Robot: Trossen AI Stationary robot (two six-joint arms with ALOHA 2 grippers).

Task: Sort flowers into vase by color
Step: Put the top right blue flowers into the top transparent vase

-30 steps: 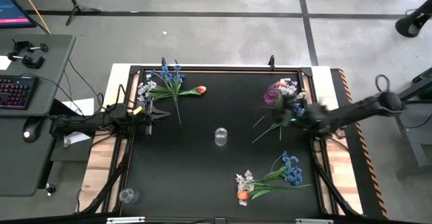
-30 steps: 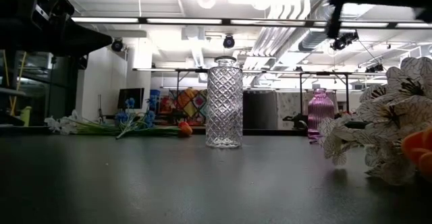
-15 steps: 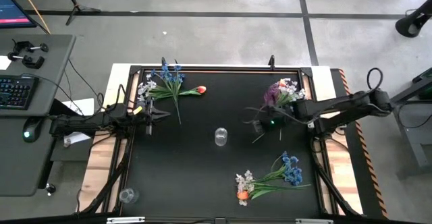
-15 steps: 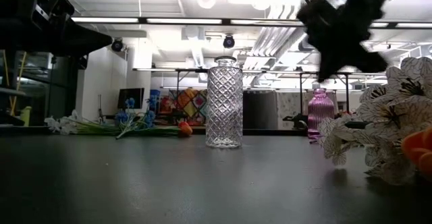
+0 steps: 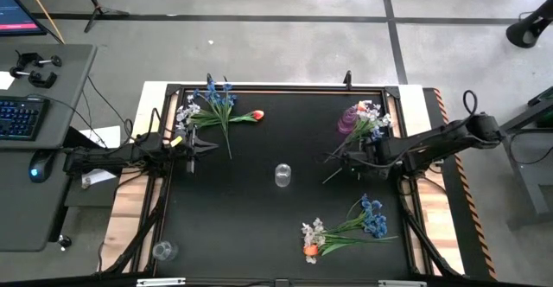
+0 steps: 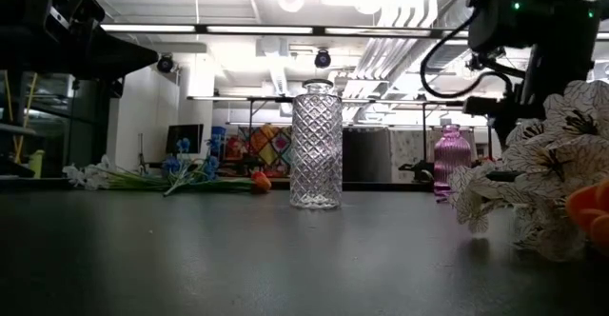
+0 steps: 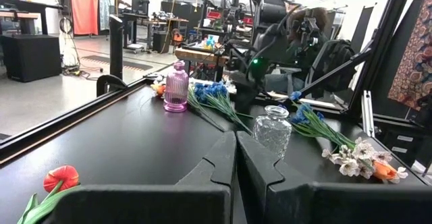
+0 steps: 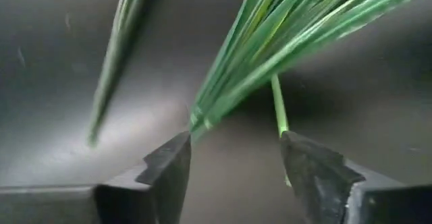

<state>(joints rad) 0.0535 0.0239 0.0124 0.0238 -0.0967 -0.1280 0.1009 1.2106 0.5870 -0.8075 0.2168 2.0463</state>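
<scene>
Over stem ends (image 8: 202, 119) | right hand (image 8: 233, 163) released | blossoms cut off

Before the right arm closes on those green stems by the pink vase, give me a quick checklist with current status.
1. Right end effector open: ok, fingers spread.
2. Green stems between the fingers: not ok, stem ends sit just ahead of the fingertips.
3. Nothing already held: ok.
4. Pink vase upright and apart from the end effector: ok.
5. Clear vase upright mid-table: ok.
6. Left end effector parked at the table's left edge, shut: ok.
</scene>
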